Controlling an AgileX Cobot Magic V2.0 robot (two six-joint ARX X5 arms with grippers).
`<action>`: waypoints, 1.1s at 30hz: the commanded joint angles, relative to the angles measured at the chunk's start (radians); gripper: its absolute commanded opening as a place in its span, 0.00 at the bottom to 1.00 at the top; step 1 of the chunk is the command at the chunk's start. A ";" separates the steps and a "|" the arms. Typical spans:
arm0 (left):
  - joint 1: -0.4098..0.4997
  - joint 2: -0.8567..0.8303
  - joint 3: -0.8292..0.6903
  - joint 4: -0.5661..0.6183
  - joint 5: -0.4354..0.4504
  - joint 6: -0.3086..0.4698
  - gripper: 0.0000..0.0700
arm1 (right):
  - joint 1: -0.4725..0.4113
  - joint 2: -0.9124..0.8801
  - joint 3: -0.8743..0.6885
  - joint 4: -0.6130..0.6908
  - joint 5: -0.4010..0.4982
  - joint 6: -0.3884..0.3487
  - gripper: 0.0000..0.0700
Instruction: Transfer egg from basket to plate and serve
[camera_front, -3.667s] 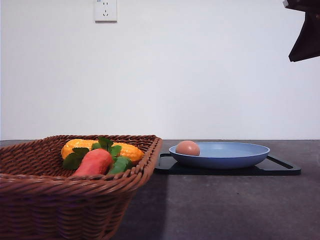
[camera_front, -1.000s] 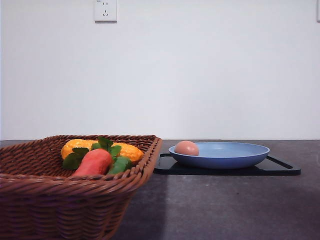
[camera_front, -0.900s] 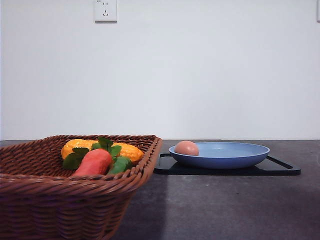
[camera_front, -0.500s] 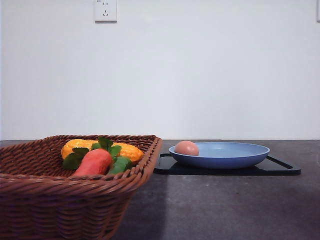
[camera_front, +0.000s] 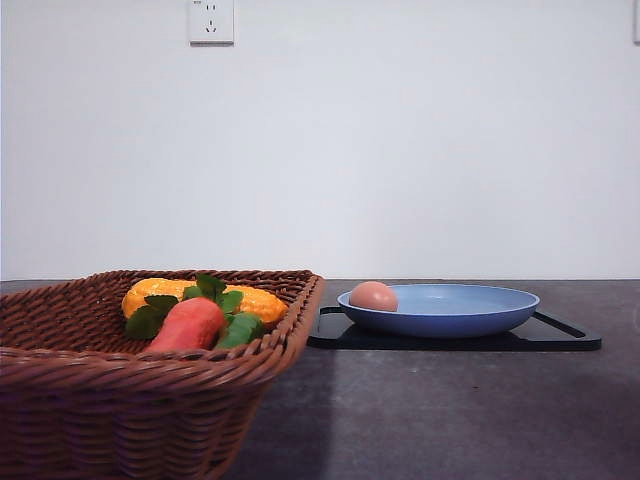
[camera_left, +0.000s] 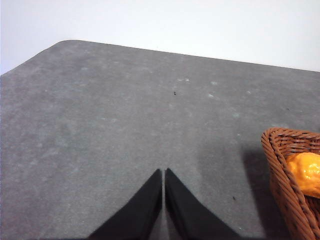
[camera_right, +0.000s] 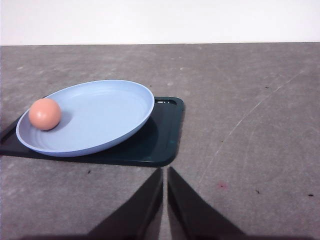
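Observation:
The pinkish-brown egg (camera_front: 374, 296) lies in the light blue plate (camera_front: 470, 310), near its left rim, and shows again as the egg (camera_right: 45, 114) in the plate (camera_right: 105, 117) in the right wrist view. The brown wicker basket (camera_front: 120, 370) stands at the front left; its corner (camera_left: 287, 170) shows in the left wrist view. My left gripper (camera_left: 163, 171) is shut and empty over bare table, left of the basket. My right gripper (camera_right: 165, 170) is shut and empty, just off the tray's near corner.
A flat black tray (camera_front: 560, 335) carries the plate. An orange-red carrot (camera_front: 188, 325) with green leaves and a bumpy yellow-orange corn piece (camera_front: 150, 292) lie in the basket. A grey table (camera_front: 450, 420) runs back to a white wall with a socket (camera_front: 211, 20).
The dark arm part seen at the upper right 3.7 s ago has left the front view. The egg, plate and basket have kept their places.

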 joint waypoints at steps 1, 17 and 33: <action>-0.001 -0.001 -0.028 -0.004 0.003 -0.006 0.00 | 0.003 -0.002 -0.006 0.005 0.002 0.009 0.00; -0.001 -0.001 -0.028 -0.004 0.003 -0.006 0.00 | 0.003 -0.002 -0.006 0.005 0.002 0.009 0.00; -0.001 -0.001 -0.028 -0.004 0.003 -0.006 0.00 | 0.003 -0.002 -0.006 0.005 0.002 0.009 0.00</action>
